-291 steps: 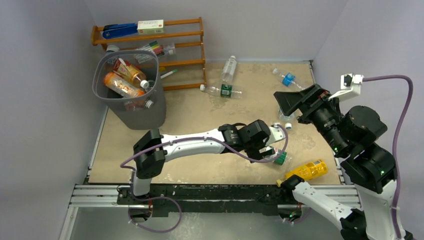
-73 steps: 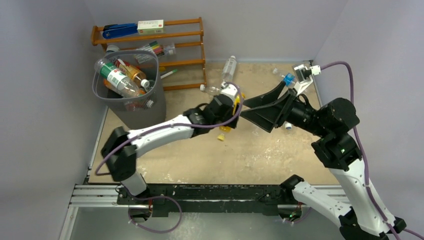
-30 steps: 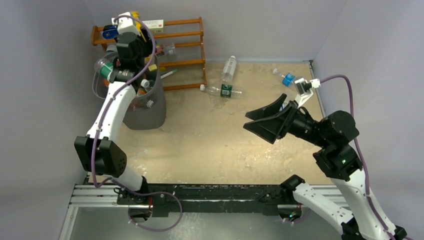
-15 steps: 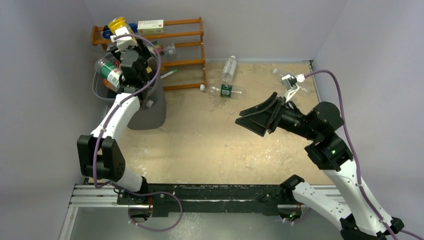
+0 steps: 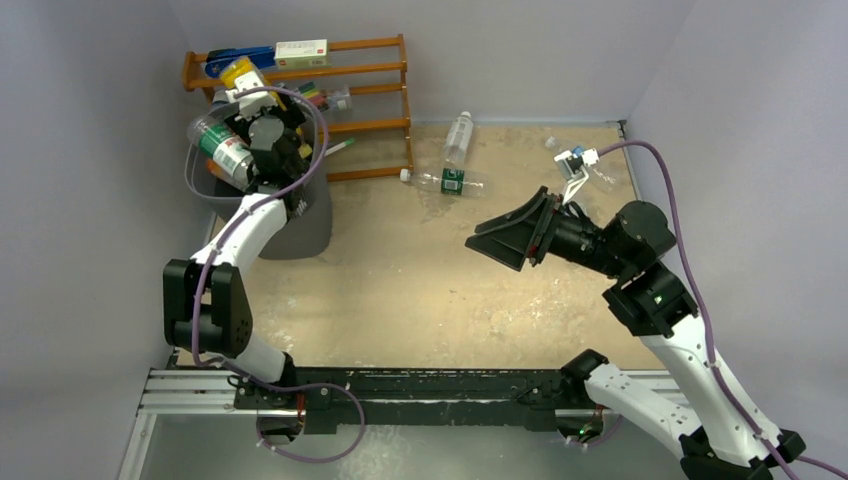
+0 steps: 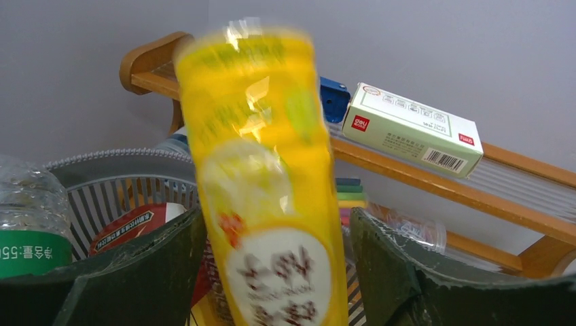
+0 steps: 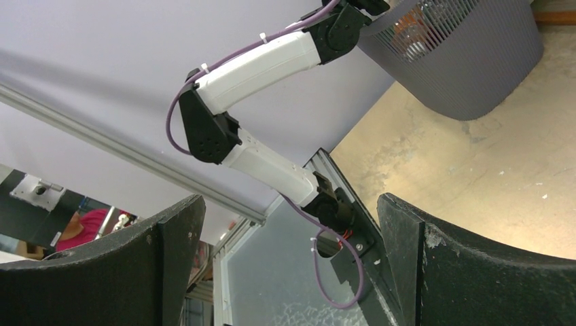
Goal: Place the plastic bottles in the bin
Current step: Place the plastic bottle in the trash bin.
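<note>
top external view: the left gripper (image 5: pixel 255 100) hangs over the grey bin (image 5: pixel 312 215) at the table's far left corner. a yellow bottle (image 5: pixel 237 72) pokes up beside it, above the rim. the bin already holds several bottles, among them a clear one with a green label (image 5: pixel 222 148). two clear bottles (image 5: pixel 458 135) lie on the sandy table (image 5: pixel 400 290) near the orange wooden rack (image 5: pixel 370 70), and another lies partly hidden by the right arm's camera mount. the right gripper (image 5: pixel 495 245) hovers mid-table, spread wide and holding nothing.

left wrist view: the yellow bottle (image 6: pixel 258 170) stands upright between the dark fingers (image 6: pixel 136 272) of the left gripper (image 6: pixel 275 217). it is blurred while everything behind it is sharp. it cannot be told whether the jaws pinch it or have let go. behind it is the bin's rim (image 6: pixel 129 159), and to its left the clear green-labelled bottle (image 6: pixel 27 217). behind it a pale green box (image 6: pixel 411 129) sits on the rack (image 6: pixel 516 210).

right wrist view: the right gripper (image 7: pixel 291 204) is fully spread and empty, looking across at the left arm (image 7: pixel 258 61) and the bin's mesh wall (image 7: pixel 462 61).

handling: these bottles look light, thin-walled and smooth, so they probably dent and slip under a squeeze. a hold across the labelled middle seems safest.
</note>
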You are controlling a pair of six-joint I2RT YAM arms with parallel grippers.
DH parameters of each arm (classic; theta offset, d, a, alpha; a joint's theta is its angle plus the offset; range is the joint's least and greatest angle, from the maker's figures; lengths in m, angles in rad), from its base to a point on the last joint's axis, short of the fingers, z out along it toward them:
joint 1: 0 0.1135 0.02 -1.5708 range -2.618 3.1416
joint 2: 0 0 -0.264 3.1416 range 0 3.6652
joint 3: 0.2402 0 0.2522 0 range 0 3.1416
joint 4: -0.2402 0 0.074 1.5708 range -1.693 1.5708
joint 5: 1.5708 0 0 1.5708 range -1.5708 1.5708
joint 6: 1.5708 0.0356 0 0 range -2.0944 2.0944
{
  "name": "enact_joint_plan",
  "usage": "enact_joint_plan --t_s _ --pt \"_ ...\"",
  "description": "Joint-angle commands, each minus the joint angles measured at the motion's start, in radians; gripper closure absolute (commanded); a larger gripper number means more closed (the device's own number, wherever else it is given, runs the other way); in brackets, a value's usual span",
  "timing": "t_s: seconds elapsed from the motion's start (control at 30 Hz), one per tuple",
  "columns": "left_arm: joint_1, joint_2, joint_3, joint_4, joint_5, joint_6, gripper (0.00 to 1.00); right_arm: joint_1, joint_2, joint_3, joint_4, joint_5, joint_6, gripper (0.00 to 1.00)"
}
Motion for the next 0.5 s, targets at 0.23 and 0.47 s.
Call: enact_joint_plan --t_s 0.23,0.47 --pt "0.005 -0.004 0.037 -0.023 0.006 -0.037 0.1 0.001 0.002 -0.002 0.066 -0.024 -0.006 0.0" --pt "0.005 -0.071 0.145 -0.25 0.037 -0.056 0.06 0.002 0.015 -0.004 0.08 -0.029 -0.005 0.0"
